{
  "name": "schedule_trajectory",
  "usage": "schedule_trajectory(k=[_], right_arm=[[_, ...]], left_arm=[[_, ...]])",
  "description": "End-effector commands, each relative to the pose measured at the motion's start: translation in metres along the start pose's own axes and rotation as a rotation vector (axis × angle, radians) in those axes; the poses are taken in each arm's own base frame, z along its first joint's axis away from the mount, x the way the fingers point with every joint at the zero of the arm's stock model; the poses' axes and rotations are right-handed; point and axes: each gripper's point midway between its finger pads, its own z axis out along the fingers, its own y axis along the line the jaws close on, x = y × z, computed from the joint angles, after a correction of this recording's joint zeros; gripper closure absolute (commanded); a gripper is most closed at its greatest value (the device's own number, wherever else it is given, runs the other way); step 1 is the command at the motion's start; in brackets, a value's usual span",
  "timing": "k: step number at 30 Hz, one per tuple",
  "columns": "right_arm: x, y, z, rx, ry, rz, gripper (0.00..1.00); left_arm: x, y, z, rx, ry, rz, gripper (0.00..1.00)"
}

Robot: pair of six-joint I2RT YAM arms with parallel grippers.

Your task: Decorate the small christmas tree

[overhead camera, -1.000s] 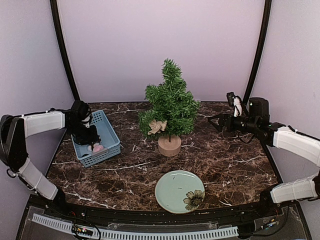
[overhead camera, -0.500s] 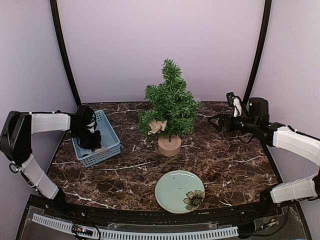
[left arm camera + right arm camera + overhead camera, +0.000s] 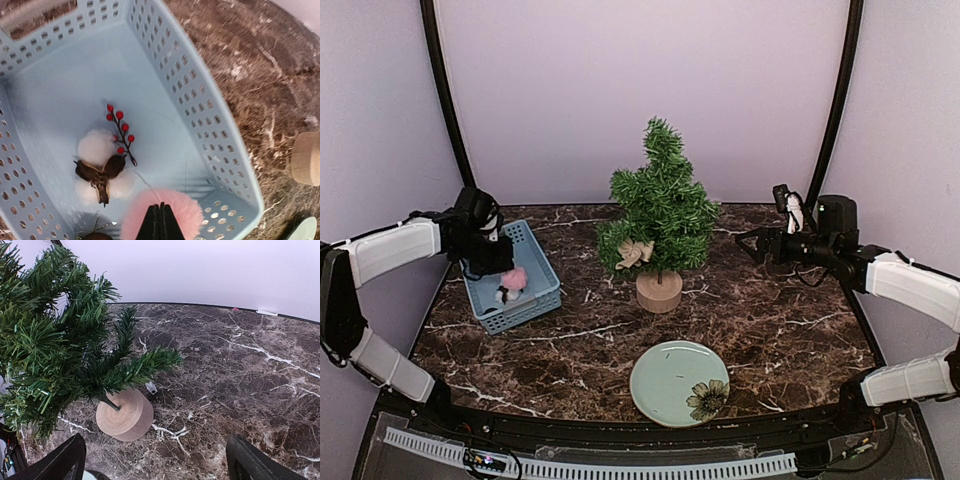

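The small christmas tree (image 3: 660,215) stands at mid-table on its round wood stump (image 3: 659,291), with a beige ornament (image 3: 635,252) among its lower left branches. In the right wrist view the tree (image 3: 60,340) fills the left side. My left gripper (image 3: 502,266) hovers over the blue basket (image 3: 544,268). It is shut (image 3: 160,206) on the thin string of a fluffy pink pompom (image 3: 187,210), which hangs just under the fingertips (image 3: 514,278). My right gripper (image 3: 748,243) is open wide, right of the tree and apart from it (image 3: 155,440).
Inside the basket (image 3: 200,100) lie a cotton-and-pinecone ornament (image 3: 102,160) with red berries (image 3: 120,130), and a dark ornament (image 3: 95,235) at the bottom edge. A pale green flowered plate (image 3: 675,380) sits near the front. A small white tag (image 3: 151,387) lies by the stump (image 3: 125,415).
My left gripper dipped into the basket, shut, and came up a little with the pink pompom hanging from it. The right arm stayed still.
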Motion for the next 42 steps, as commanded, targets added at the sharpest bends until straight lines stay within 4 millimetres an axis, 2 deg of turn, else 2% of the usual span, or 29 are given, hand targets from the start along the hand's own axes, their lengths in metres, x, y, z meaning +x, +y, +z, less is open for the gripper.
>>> schedule_trajectory(k=[1, 5, 7, 8, 9, 10, 11, 12, 14, 20, 21, 22, 23, 24, 25, 27, 29, 36, 39, 42], right_arm=[[-0.020, 0.009, -0.004, -0.020, -0.065, -0.029, 0.02], [-0.023, 0.009, -0.005, -0.020, -0.075, -0.025, 0.02], [-0.025, 0.010, -0.005, -0.021, -0.081, -0.023, 0.02], [-0.025, 0.010, -0.005, -0.022, -0.084, -0.021, 0.02], [-0.026, 0.010, -0.006, -0.022, -0.087, -0.020, 0.02], [-0.027, 0.011, -0.006, -0.024, -0.091, -0.020, 0.02], [-0.028, 0.012, -0.006, -0.027, -0.093, -0.020, 0.01], [-0.029, 0.012, -0.006, -0.028, -0.097, -0.021, 0.02], [-0.031, 0.013, -0.007, -0.028, -0.102, -0.021, 0.01], [-0.036, 0.016, -0.012, -0.032, -0.119, -0.028, 0.02], [-0.037, 0.016, -0.013, -0.033, -0.121, -0.028, 0.02], [-0.037, 0.017, -0.013, -0.036, -0.124, -0.028, 0.02], [-0.038, 0.018, -0.013, -0.038, -0.127, -0.028, 0.01], [-0.039, 0.018, -0.014, -0.042, -0.129, -0.028, 0.02], [-0.040, 0.019, -0.014, -0.047, -0.132, -0.028, 0.02], [-0.043, 0.023, -0.015, -0.063, -0.142, -0.030, 0.02], [-0.046, 0.026, -0.016, -0.075, -0.155, -0.031, 0.01], [-0.054, 0.031, -0.018, -0.098, -0.174, -0.041, 0.02], [-0.061, 0.037, -0.021, -0.121, -0.200, -0.048, 0.04], [-0.071, 0.044, -0.025, -0.147, -0.234, -0.055, 0.06]], left_arm=[[-0.045, -0.022, -0.050, 0.073, -0.204, 0.066, 1.00], [-0.073, -0.049, -0.091, 0.191, -0.364, 0.110, 1.00], [-0.087, -0.071, -0.118, 0.262, -0.469, 0.158, 1.00], [-0.098, -0.083, -0.137, 0.303, -0.549, 0.181, 1.00], [-0.097, -0.099, -0.147, 0.337, -0.582, 0.227, 1.00], [-0.105, -0.111, -0.164, 0.375, -0.657, 0.251, 1.00], [-0.102, -0.128, -0.173, 0.412, -0.686, 0.298, 1.00], [-0.109, -0.140, -0.188, 0.449, -0.753, 0.320, 1.00], [-0.111, -0.164, -0.206, 0.512, -0.824, 0.376, 1.00], [-0.104, -0.232, -0.240, 0.707, -0.940, 0.532, 1.00], [-0.096, -0.245, -0.240, 0.756, -0.930, 0.557, 1.00], [-0.096, -0.253, -0.248, 0.788, -0.961, 0.573, 1.00], [-0.087, -0.267, -0.246, 0.827, -0.945, 0.603, 1.00], [-0.086, -0.276, -0.254, 0.846, -0.976, 0.635, 1.00], [-0.077, -0.290, -0.250, 0.874, -0.964, 0.667, 1.00], [-0.069, -0.312, -0.256, 0.892, -0.986, 0.740, 1.00], [-0.061, -0.328, -0.254, 0.897, -0.996, 0.797, 1.00], [-0.046, -0.364, -0.240, 0.921, -1.002, 0.889, 1.00], [-0.044, -0.376, -0.240, 0.904, -1.028, 0.935, 1.00], [-0.042, -0.385, -0.229, 0.879, -1.014, 0.963, 1.00]])
